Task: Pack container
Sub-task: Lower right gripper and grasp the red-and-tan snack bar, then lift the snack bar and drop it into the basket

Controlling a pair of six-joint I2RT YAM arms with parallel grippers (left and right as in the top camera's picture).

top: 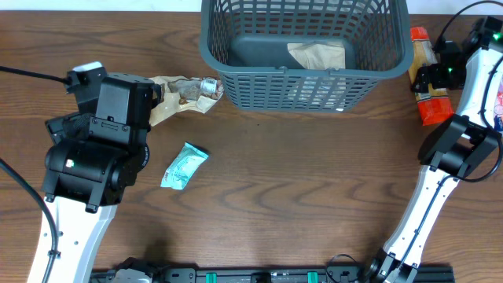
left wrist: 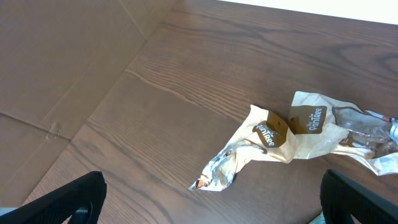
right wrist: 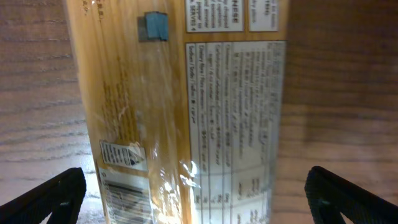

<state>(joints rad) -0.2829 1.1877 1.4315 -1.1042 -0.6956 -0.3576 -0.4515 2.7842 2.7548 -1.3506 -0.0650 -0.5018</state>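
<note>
The container point(top: 236, 72), a dark grey-blue slotted basket, stands at the table's far middle with a beige packet point(top: 318, 55) inside. A crumpled beige snack packet point(left wrist: 292, 134) lies on the wood left of the container. My left gripper point(left wrist: 214, 205) hangs open above and just short of this packet, with nothing between its fingers. A small teal packet point(top: 185, 167) lies nearer the front. Right of the container lies a long orange-yellow packet point(right wrist: 186, 93) with a printed label. My right gripper point(right wrist: 199, 202) stands open directly over it, one finger on each side, not gripping.
The left arm's dark body point(top: 98, 157) covers the table's left side, and the right arm point(top: 460, 149) rises along the right edge. Brown cardboard point(left wrist: 56, 68) lies beyond the table's left edge. Bare wood stretches between the teal packet and the right arm.
</note>
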